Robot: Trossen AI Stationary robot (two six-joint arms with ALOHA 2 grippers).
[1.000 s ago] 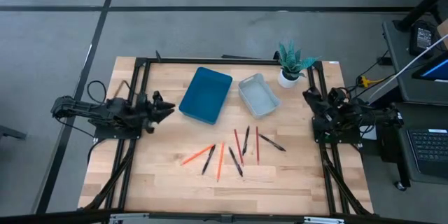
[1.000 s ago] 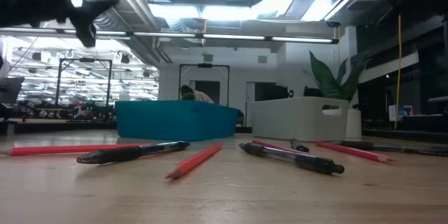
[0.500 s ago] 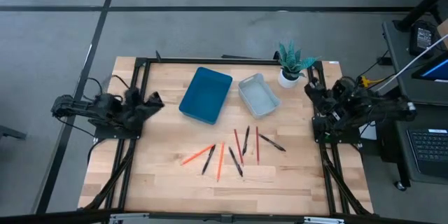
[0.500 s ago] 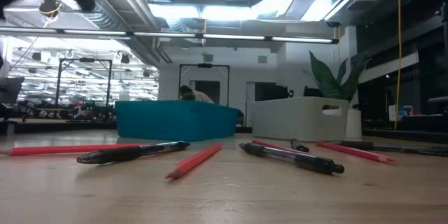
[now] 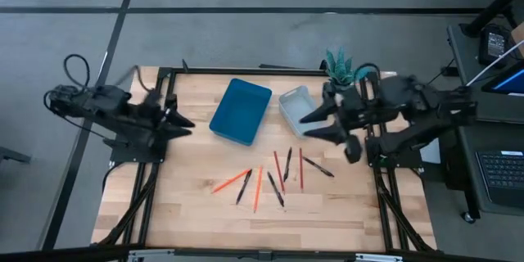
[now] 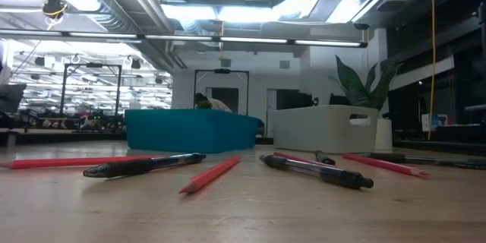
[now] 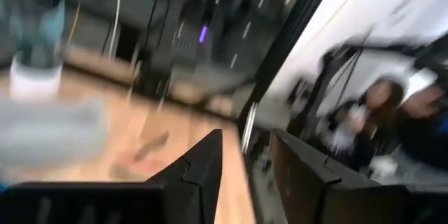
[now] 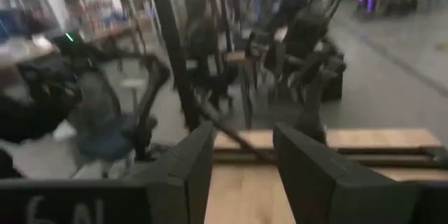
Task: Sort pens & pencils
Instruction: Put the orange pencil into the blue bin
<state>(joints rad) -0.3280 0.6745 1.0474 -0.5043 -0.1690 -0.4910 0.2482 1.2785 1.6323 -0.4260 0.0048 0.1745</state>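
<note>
Several black pens [image 5: 275, 188] and several red-orange pencils [image 5: 258, 188] lie flat and mixed on the wooden table's middle. In the low view, a pen [image 6: 144, 165] and a pencil [image 6: 211, 175] lie close to the camera. My left gripper [image 5: 184, 124] hovers open at the table's left side, beside the blue tray, touching nothing; the left wrist view shows its gap [image 7: 245, 143]. My right gripper [image 5: 308, 125] is open and hangs above the grey tray's near edge, above and beyond the sticks; its gap shows in the right wrist view [image 8: 241, 136].
A blue tray [image 5: 240, 111] and a grey tray [image 5: 300, 105] sit side by side beyond the sticks. A potted plant [image 5: 340, 70] stands at the far right corner. Black frame rails [image 5: 155, 164] run along both sides. Bare wood lies near the table's front edge.
My right arm has unfolded from the table's right edge, and its gripper has swung toward the table's left, out over the grey tray's near edge. My left arm has risen out of the low view, its gripper staying near the blue tray's left side. The sticks have kept still.
</note>
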